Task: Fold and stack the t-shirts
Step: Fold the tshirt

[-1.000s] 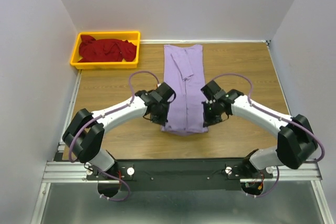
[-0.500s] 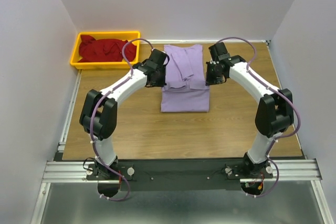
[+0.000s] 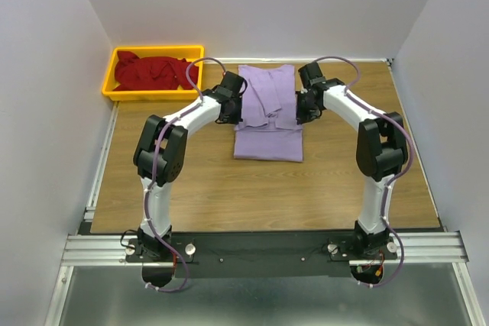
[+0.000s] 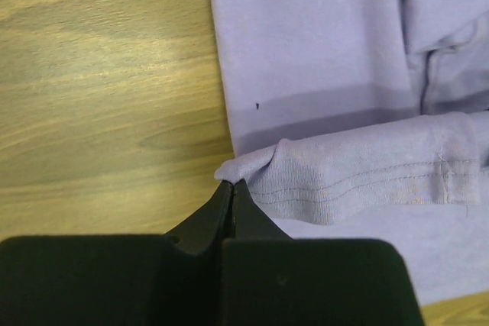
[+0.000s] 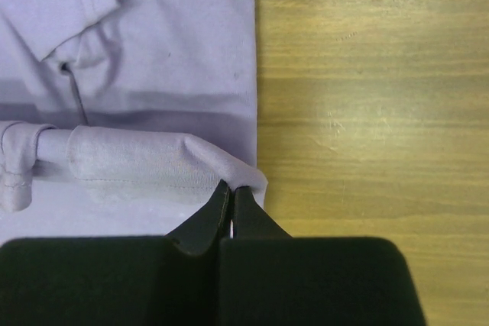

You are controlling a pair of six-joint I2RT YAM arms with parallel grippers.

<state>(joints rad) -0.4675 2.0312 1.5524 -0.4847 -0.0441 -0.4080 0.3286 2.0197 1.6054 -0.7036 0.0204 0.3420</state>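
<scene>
A lilac t-shirt (image 3: 267,116) lies on the wooden table, its bottom part folded up toward the middle. My left gripper (image 3: 237,116) is shut on the left corner of the folded hem (image 4: 229,169). My right gripper (image 3: 299,112) is shut on the right corner of the hem (image 5: 248,177). Both hold the hem just below the shirt's middle. The hem band with its stitching shows in the left wrist view (image 4: 359,173) and the right wrist view (image 5: 137,162). A red t-shirt (image 3: 153,72) lies crumpled in the yellow bin.
The yellow bin (image 3: 153,95) stands at the table's far left corner. White walls close in the table on the left, back and right. Bare wood (image 3: 260,196) lies between the shirt and the arm bases.
Both grippers have carried the shirt's bottom hem from the near edge away toward the collar, folding the shirt's bottom part up. Since half a second ago they moved a little farther up.
</scene>
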